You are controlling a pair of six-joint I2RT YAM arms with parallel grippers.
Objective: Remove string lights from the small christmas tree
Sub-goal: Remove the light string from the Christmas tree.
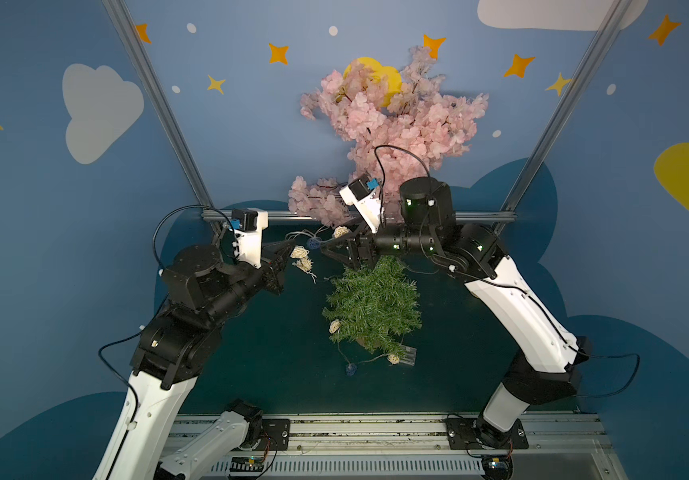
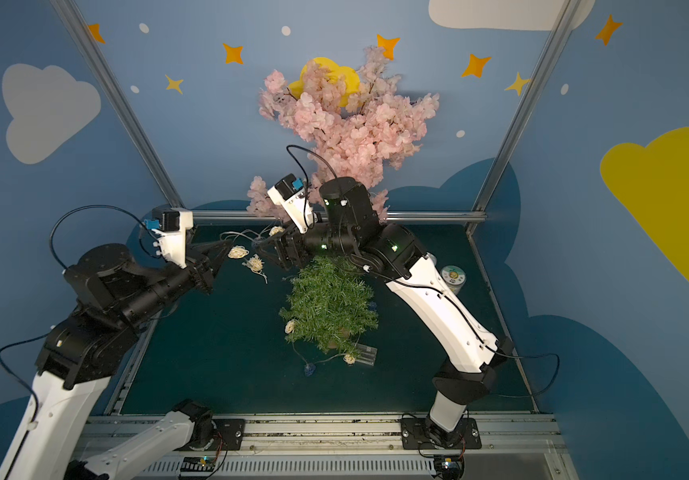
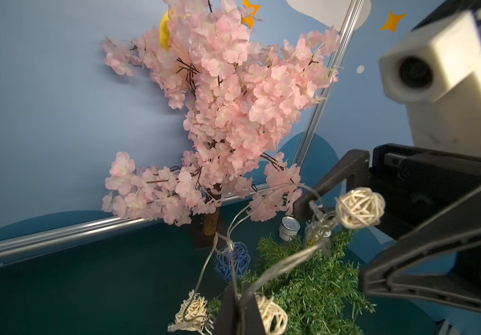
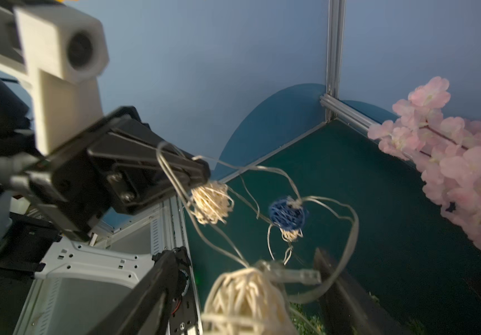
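Observation:
The small christmas tree (image 1: 372,307) stands mid-table, green and bristly. The string lights trail from it to both grippers. Low on the tree sit a cream ball (image 1: 334,326), a blue ball (image 1: 350,369), another cream ball and the clear box (image 1: 407,355). My left gripper (image 1: 291,250) is left of the treetop and shut on the pale wire (image 3: 277,266), with cream balls (image 3: 193,311) hanging beside its tips. My right gripper (image 1: 336,257) is over the treetop, jaws wide apart. A cream ball (image 4: 245,301) lies loose between them, and a blue ball (image 4: 287,216) dangles beyond.
A tall pink blossom tree (image 1: 392,120) stands at the back wall, close behind both grippers. A small tin can (image 2: 453,278) sits on the mat right of the right arm. Metal frame rails (image 1: 276,215) edge the green mat.

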